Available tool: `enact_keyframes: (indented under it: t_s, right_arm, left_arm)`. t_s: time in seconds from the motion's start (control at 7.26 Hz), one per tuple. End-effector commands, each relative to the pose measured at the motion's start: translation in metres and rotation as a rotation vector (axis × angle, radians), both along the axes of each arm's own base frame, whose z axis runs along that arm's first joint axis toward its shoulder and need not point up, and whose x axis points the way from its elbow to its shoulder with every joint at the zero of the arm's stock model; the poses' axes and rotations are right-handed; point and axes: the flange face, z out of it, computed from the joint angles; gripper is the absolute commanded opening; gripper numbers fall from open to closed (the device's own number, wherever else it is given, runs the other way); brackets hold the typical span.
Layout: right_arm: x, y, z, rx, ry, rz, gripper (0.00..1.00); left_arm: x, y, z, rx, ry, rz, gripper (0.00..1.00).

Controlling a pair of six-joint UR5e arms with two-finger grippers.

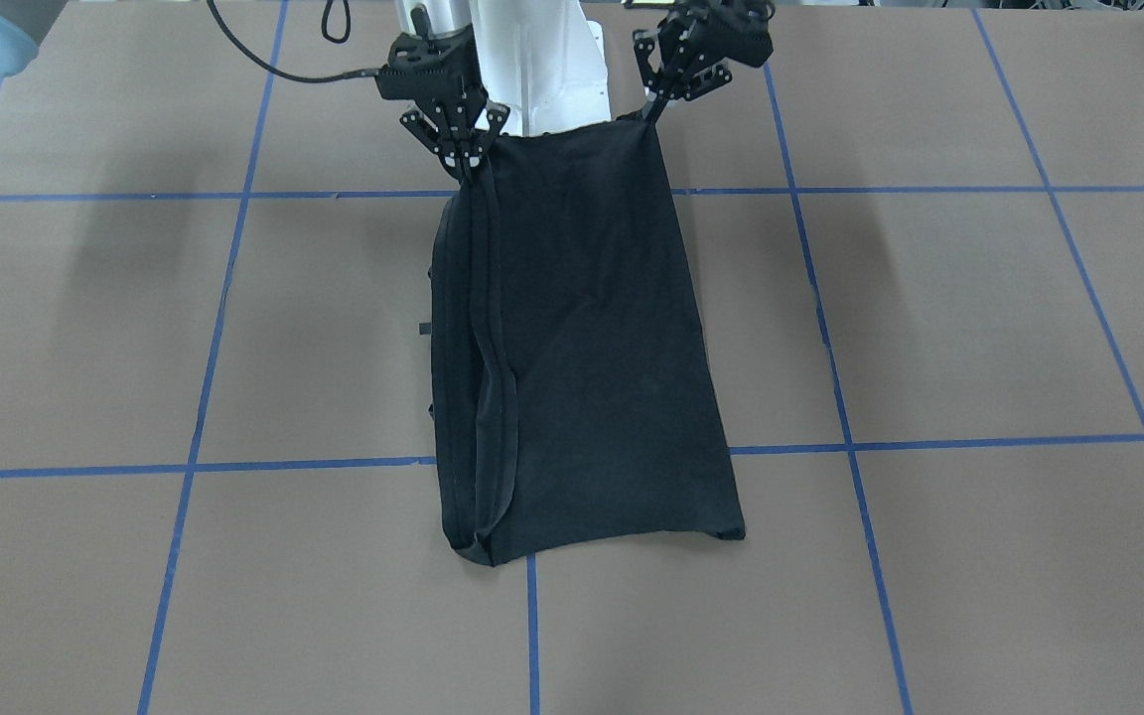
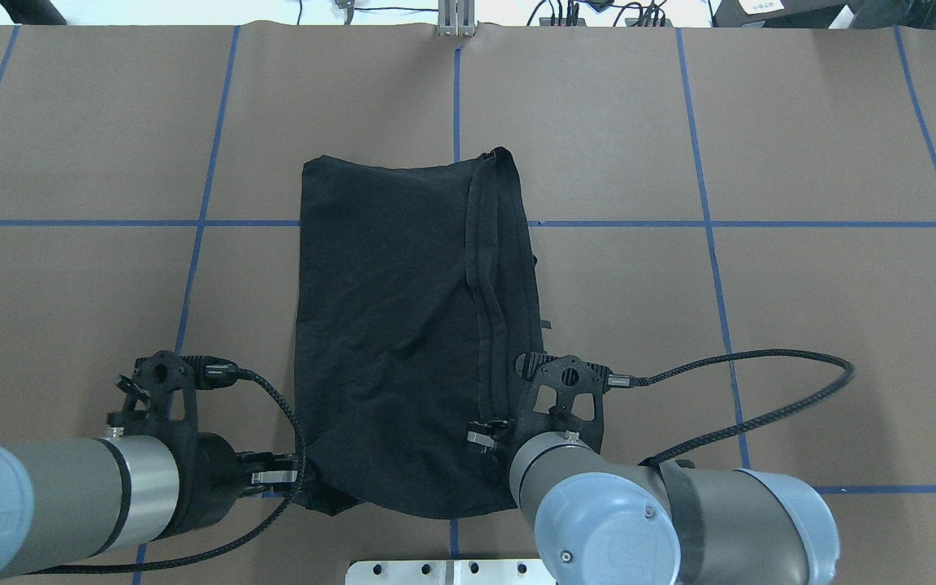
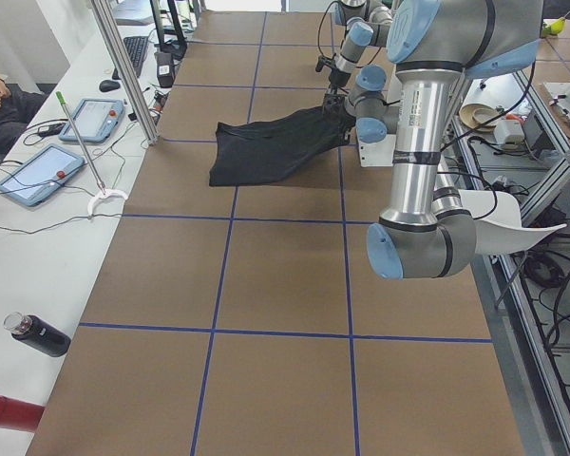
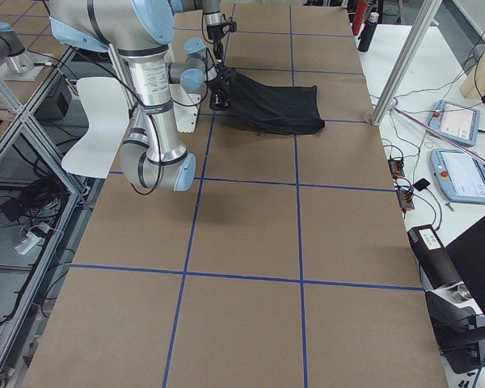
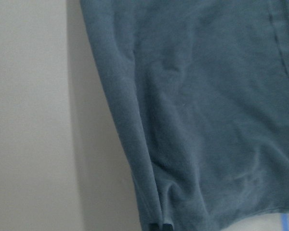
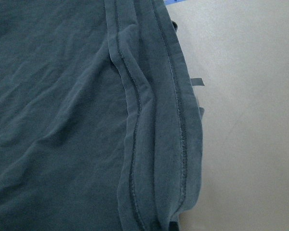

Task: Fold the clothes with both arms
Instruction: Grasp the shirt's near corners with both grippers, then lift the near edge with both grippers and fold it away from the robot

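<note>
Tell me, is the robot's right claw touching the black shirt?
Touching. The front-facing view shows the right gripper shut, pinching the T-shirt at its raised corner.

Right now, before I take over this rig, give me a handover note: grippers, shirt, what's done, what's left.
Left gripper: shut on the T-shirt, at the near corner on its own side.
Right gripper: shut on the other near corner, by the stacked hems.
T-shirt: a long narrow strip with no graphic showing. The near edge is held up and the far end lies on the table.
Done: apparently the lengthwise fold.
Left: probably carry the near edge over to the far end, lay it flat, release.
</note>
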Motion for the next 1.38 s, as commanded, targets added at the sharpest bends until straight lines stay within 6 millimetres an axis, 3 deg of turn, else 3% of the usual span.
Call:
enact_keyframes:
  t_s: [0.0,0.14,0.41,0.55,0.69,0.96,1.24]
  right_arm:
    - [0.029,0.002,-0.019,0.001,-0.007,-0.001,0.0]
    - [0.03,-0.029,-0.012,-0.001,0.02,0.039,0.0]
    - [0.018,-0.083,-0.005,-0.012,0.074,0.11,0.0]
    - [0.003,-0.103,-0.009,-0.011,0.099,0.131,0.0]
    - [0.0,-0.13,-0.017,-0.012,0.11,0.17,0.0]
    - [-0.01,-0.178,-0.017,0.005,0.151,0.204,0.0]
    - [-0.037,-0.222,-0.006,0.036,0.123,0.22,0.0]
  left_arm:
    - [-0.04,-0.012,-0.031,-0.021,0.009,0.018,0.0]
    - [-0.034,-0.03,-0.036,0.018,0.001,-0.006,0.0]
    - [0.007,-0.089,-0.02,0.03,-0.089,-0.084,0.0]
    - [0.033,-0.114,-0.001,0.016,-0.152,-0.112,0.0]
    - [0.039,-0.137,-0.004,0.053,-0.174,-0.143,0.0]
    - [0.024,-0.178,0.003,0.109,-0.225,-0.183,0.0]
    - [0.007,-0.211,-0.001,0.151,-0.247,-0.218,0.0]
